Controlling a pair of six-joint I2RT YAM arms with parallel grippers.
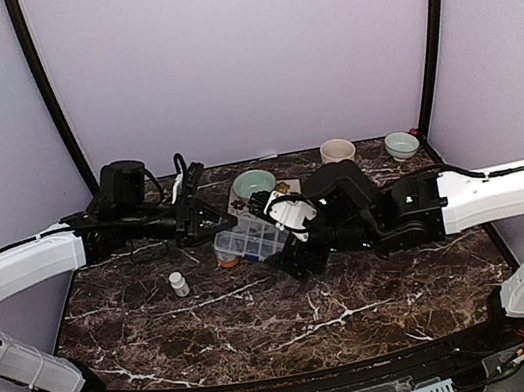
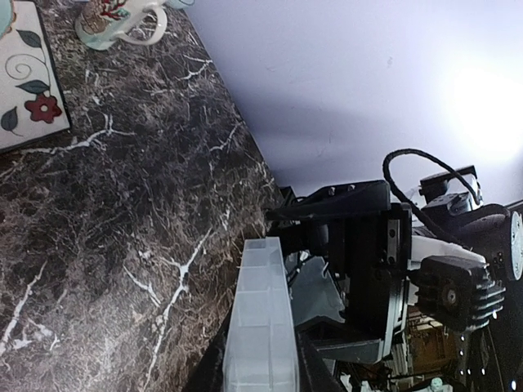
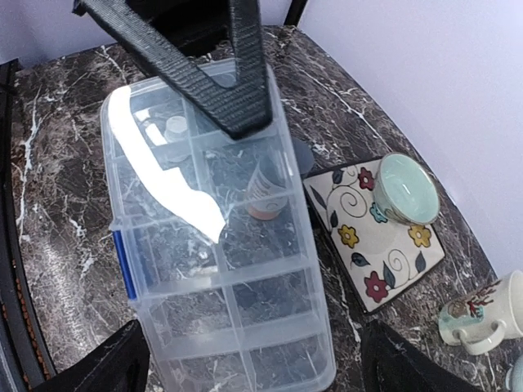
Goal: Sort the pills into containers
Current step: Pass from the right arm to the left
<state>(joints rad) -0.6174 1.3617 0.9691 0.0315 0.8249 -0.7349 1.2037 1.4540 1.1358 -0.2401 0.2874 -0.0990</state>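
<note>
While the left gripper [image 2: 261, 369] pinches one end of the clear pill box [image 1: 248, 242], likely to steady it, the right gripper [image 3: 257, 363] hangs spread wide astride the box's other end, gripping nothing. No pills show in the compartments [image 3: 265, 298]; they are too small to tell. Behind the box a flowered plate [image 3: 384, 257] sits close, limiting room. In front of it, toward the white bottle [image 1: 178, 284], bare marble [image 1: 264, 322] leaves space.

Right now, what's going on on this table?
The left hand clamps one end of the clear plastic rectangular pill box above the dark marble table. The right hand hangs open over the other end, its fingers on either side, not gripping. The lid looks closed; no pills can be made out.
</note>
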